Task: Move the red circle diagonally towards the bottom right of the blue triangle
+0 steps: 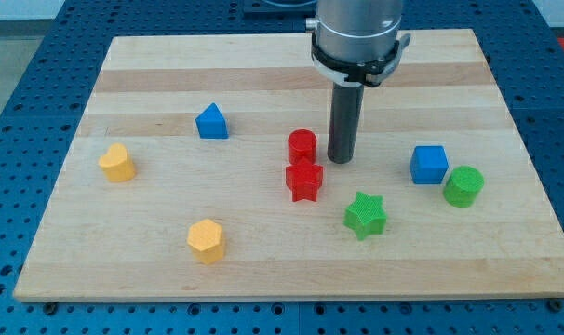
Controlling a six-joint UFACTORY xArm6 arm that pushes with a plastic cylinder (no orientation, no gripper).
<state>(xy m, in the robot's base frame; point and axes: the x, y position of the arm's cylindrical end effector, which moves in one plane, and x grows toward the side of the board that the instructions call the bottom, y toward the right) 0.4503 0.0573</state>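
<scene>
- my tip (341, 159) just right of red circle (302, 145); no gripper fitted, nothing held
- circle lies right of blue triangle (212, 122), barely below; touching red star (303, 180); diagonal push remains

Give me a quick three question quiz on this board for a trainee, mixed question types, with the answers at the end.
1. True or false: my tip stands at the view's right of the red circle.
2. Which block lies just below the red circle, seemingly touching it? A) green star B) red star C) blue cube
3. Fill in: the blue triangle lies to the view's ____ of the red circle.

Key: 1 true; 2 B; 3 left.
</scene>
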